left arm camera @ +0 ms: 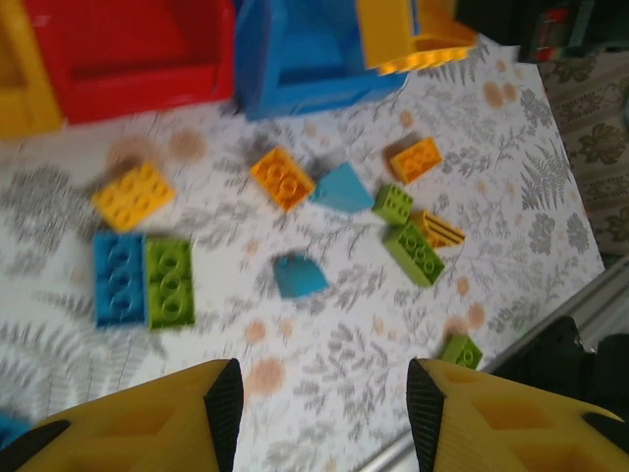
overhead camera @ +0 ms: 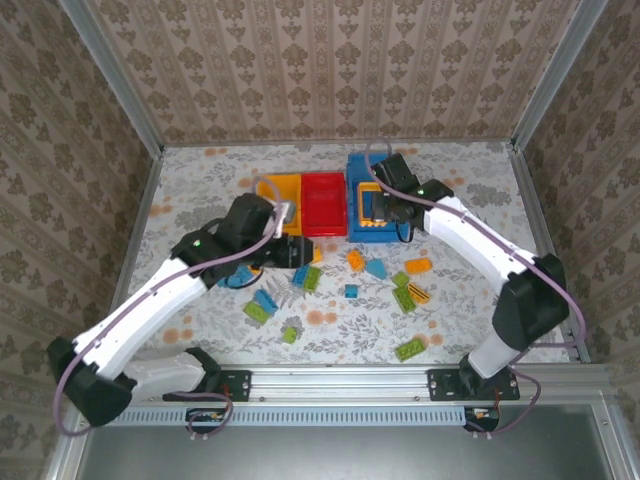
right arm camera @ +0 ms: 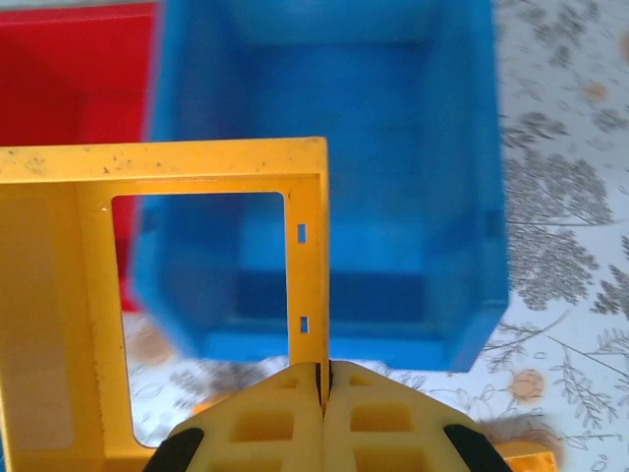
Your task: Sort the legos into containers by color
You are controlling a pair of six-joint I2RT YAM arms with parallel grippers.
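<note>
Grip looks thin: the right hand (right arm camera: 322, 379) is pinched shut on one bar of the orange frame (right arm camera: 197, 162), which hangs over the blue bin (right arm camera: 462, 197) beside the red bin (right arm camera: 69, 59). By colour it likely belongs in the yellow-orange bin (overhead camera: 278, 188) past the red, so carry it level, clear of the walls, and release only once squarely above. The left hand (left arm camera: 319, 418) hangs open, empty, over legos (left arm camera: 282, 178) on the surface (left arm camera: 324, 334).

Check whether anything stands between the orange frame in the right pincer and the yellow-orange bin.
Yes: the red bin. The right pincer holds the orange frame over the blue bin; the yellow-orange bin lies beyond the red one, so the frame probably must pass above it.
</note>
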